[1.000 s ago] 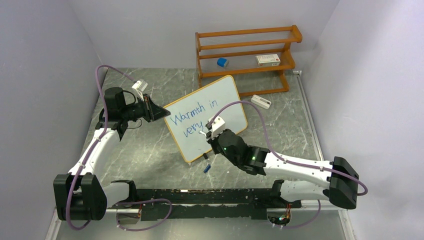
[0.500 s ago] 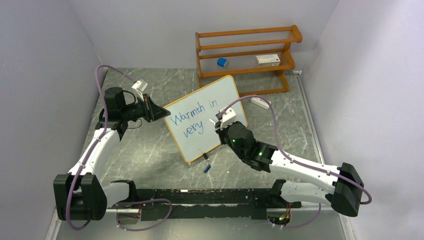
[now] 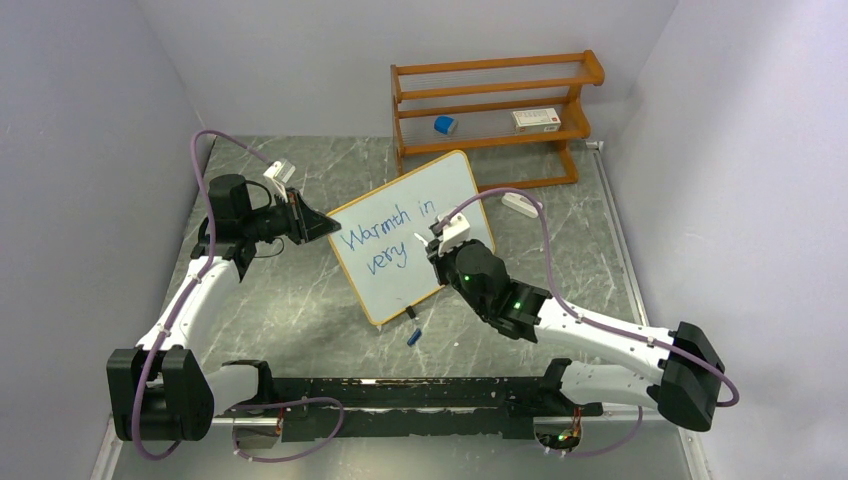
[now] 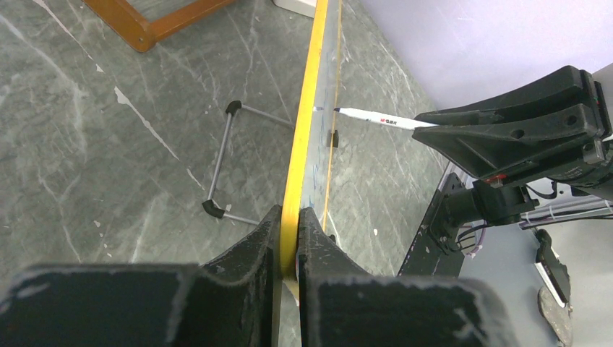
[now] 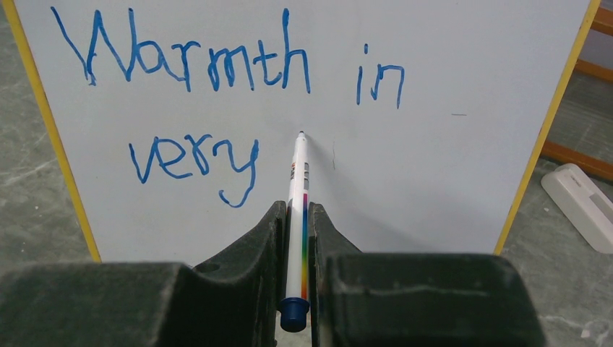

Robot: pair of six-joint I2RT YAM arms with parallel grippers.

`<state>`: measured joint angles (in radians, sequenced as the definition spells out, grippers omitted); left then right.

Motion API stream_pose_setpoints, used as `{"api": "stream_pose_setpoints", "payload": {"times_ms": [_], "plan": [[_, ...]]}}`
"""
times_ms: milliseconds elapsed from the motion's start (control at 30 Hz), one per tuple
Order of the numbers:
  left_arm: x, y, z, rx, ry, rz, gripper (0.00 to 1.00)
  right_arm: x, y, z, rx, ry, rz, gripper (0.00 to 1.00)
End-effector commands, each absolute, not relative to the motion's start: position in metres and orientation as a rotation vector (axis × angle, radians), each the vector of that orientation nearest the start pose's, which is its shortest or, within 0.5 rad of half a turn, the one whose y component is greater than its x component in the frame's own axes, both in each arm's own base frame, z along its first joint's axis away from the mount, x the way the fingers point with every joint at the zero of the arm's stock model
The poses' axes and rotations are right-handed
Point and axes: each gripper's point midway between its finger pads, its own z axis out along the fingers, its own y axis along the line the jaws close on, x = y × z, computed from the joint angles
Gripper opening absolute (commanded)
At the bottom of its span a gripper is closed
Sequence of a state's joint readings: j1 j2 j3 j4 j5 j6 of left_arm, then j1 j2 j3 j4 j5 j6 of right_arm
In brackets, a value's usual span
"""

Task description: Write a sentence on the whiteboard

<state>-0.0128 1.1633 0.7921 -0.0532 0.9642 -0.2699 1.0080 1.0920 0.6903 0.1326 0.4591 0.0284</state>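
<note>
The whiteboard (image 3: pixel 450 200) stands tilted on the table with a yellow-orange frame (image 4: pixel 307 108). My left gripper (image 3: pixel 322 224) is shut on its left edge (image 4: pixel 289 224). The sentence (image 3: pixel 385 235) reads "Warmth in" with "very" below it in blue (image 5: pixel 195 65). My right gripper (image 3: pixel 432 248) is shut on a white marker (image 5: pixel 298 202) with a rainbow stripe. The marker's tip sits at the board face just right of "very". The left wrist view shows the marker (image 4: pixel 376 118) meeting the board from the side.
An orange wooden rack (image 3: pixel 490 110) stands behind the board, with a blue object (image 3: pixel 445 124) and a white box (image 3: pixel 536 119) on its shelf. A flat white object (image 3: pixel 520 203) lies right of the board (image 5: pixel 578 206). A blue cap (image 3: pixel 412 337) lies near the board's front foot.
My right gripper has moved up and to the right with the marker, from below "very" to just right of that word. The writing and my left arm are unchanged.
</note>
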Motion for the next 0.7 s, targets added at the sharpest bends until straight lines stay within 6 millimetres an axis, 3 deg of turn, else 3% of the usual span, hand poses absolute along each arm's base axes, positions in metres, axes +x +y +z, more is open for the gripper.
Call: {"api": "stream_pose_setpoints", "payload": {"times_ms": [0,667], "plan": [[0.307,-0.141,0.198,0.327,1.998,-1.039,0.05,0.265,0.268,0.217,-0.536,1.698,0.325,0.00],[0.307,-0.141,0.198,0.327,1.998,-1.038,0.05,0.257,0.258,0.189,-0.575,1.800,0.304,0.00]]}}
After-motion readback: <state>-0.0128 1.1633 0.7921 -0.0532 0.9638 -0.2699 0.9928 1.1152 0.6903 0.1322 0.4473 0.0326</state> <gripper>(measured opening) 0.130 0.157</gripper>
